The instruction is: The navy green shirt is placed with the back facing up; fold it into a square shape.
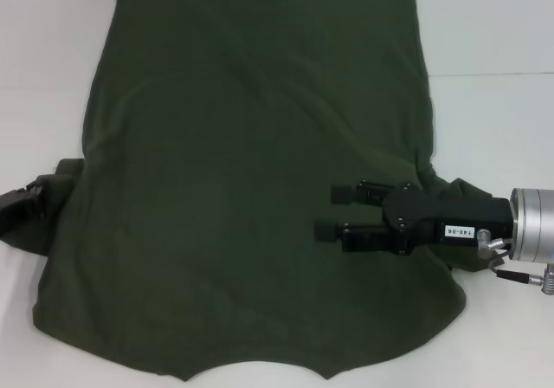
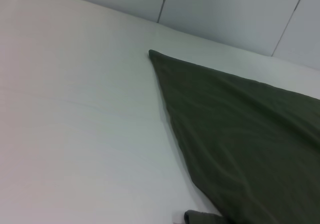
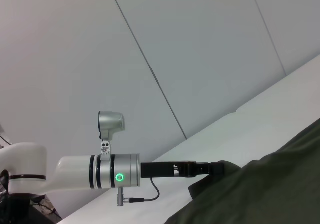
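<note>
Your shirt (image 1: pixel 251 180) lies spread flat on the white table (image 1: pixel 493 42). Your right gripper (image 1: pixel 333 213) hovers over the shirt's right side, fingers parted wide, holding nothing. Your left gripper (image 1: pixel 30 199) sits at the shirt's left edge; I cannot tell its state.

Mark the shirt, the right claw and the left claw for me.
shirt (image 1: pixel 242 189): head view, middle of the back panel.
right claw (image 1: pixel 333 212): head view, midway between its open fingertips, over the shirt's right side.
left claw (image 1: pixel 22 204): head view, dark body at the shirt's left sleeve; fingers hidden.
</note>
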You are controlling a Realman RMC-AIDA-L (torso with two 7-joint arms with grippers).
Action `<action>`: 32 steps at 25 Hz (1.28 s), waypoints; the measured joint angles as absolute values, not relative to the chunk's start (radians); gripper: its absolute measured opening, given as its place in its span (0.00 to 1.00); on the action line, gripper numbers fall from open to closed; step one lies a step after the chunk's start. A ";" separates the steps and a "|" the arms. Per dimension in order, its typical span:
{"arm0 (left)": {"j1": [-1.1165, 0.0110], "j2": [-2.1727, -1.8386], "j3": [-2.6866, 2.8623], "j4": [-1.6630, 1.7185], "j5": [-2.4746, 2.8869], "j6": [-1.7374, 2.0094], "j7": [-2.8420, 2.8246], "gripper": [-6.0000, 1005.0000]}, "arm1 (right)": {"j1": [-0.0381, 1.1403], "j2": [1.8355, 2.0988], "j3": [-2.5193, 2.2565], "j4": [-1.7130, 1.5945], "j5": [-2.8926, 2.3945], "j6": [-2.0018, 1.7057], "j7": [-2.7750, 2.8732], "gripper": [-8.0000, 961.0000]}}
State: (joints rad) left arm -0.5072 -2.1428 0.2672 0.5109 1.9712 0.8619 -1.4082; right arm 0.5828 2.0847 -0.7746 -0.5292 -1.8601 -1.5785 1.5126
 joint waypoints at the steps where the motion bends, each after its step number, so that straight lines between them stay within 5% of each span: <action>1: -0.507 -2.142 0.267 0.511 1.971 0.862 -1.408 0.14 | 0.583 2.085 -0.775 -0.529 -1.860 -1.579 1.512 0.98; 3: -0.508 -2.141 0.267 0.513 1.971 0.862 -1.408 0.07 | 0.582 2.085 -0.775 -0.529 -1.856 -1.579 1.512 0.98; 32: -0.502 -2.124 0.360 0.708 2.020 0.850 -1.468 0.04 | 0.587 2.088 -0.775 -0.479 -1.845 -1.556 1.508 0.98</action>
